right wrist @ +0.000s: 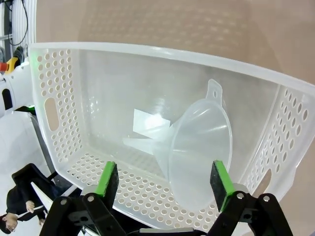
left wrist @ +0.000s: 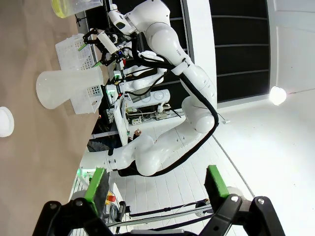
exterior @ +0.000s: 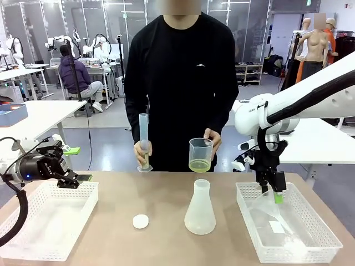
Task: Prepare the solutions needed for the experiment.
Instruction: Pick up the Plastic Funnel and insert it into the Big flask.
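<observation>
Looks early: solution [exterior: 199,165] in beaker [exterior: 201,148] at centre, flask [exterior: 199,210] below empty. Right pincer [right wrist: 165,179] open around funnel [right wrist: 199,142] in basket [right wrist: 147,51], no grip yet; left pincer [left wrist: 156,186] wide open, empty.

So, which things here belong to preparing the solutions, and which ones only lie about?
Belonging to the job: yellow-green solution in the beaker; measuring cylinder; flask; probably the funnel.
Only lying about, it seems: white cap; left basket; right basket.
</observation>
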`<action>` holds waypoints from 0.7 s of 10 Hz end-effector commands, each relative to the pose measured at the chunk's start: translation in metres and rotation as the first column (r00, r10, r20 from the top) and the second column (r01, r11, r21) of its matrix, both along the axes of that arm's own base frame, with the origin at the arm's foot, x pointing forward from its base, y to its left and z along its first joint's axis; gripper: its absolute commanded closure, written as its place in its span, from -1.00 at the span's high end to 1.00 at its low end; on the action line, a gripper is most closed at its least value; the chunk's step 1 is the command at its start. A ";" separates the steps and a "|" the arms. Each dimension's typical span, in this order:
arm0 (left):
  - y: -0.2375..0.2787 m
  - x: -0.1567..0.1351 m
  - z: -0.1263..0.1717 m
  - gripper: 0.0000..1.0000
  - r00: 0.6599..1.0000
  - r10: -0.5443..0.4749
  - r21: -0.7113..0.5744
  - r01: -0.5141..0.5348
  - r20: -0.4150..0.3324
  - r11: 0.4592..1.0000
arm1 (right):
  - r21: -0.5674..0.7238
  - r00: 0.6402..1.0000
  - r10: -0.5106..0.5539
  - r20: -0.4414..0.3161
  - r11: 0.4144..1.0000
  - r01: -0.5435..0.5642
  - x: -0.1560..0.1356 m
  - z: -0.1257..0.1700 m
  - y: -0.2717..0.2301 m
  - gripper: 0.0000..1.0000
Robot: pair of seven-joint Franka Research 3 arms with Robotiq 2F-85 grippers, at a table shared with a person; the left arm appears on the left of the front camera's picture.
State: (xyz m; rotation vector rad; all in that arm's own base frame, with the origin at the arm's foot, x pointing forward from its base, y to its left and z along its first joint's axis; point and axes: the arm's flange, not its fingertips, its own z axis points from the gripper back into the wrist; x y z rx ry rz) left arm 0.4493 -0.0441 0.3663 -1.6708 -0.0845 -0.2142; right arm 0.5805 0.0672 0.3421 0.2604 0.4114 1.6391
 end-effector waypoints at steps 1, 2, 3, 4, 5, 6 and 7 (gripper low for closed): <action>0.000 -0.001 0.000 1.00 1.000 0.001 -0.001 -0.001 0.001 1.000 | -0.013 0.999 0.033 0.004 0.999 -0.033 0.007 0.003 -0.002 0.48; 0.000 -0.001 0.000 1.00 1.000 0.001 -0.001 -0.001 0.001 1.000 | -0.013 0.999 0.039 -0.002 0.999 -0.039 0.006 0.001 -0.003 0.24; 0.000 -0.001 0.000 1.00 1.000 0.001 -0.001 -0.001 0.001 1.000 | -0.008 0.999 0.039 -0.001 0.999 -0.039 0.006 0.001 -0.003 0.09; 0.000 -0.001 0.000 1.00 1.000 0.001 -0.001 -0.001 0.001 1.000 | 0.012 0.998 0.055 -0.015 0.998 -0.055 0.007 0.000 -0.004 0.29; 0.000 -0.001 0.000 1.00 1.000 0.001 -0.001 -0.001 0.001 1.000 | 0.009 0.998 0.065 -0.013 0.998 -0.065 0.008 -0.001 -0.004 -0.29; 0.000 -0.001 0.000 1.00 1.000 0.001 -0.001 -0.001 0.001 1.000 | 0.009 0.997 0.081 -0.020 0.997 -0.081 0.010 -0.002 -0.006 -0.10; 0.000 -0.001 0.000 1.00 1.000 0.001 -0.001 -0.001 0.001 1.000 | -0.007 0.996 0.087 -0.030 0.996 -0.087 0.012 -0.003 -0.008 -0.68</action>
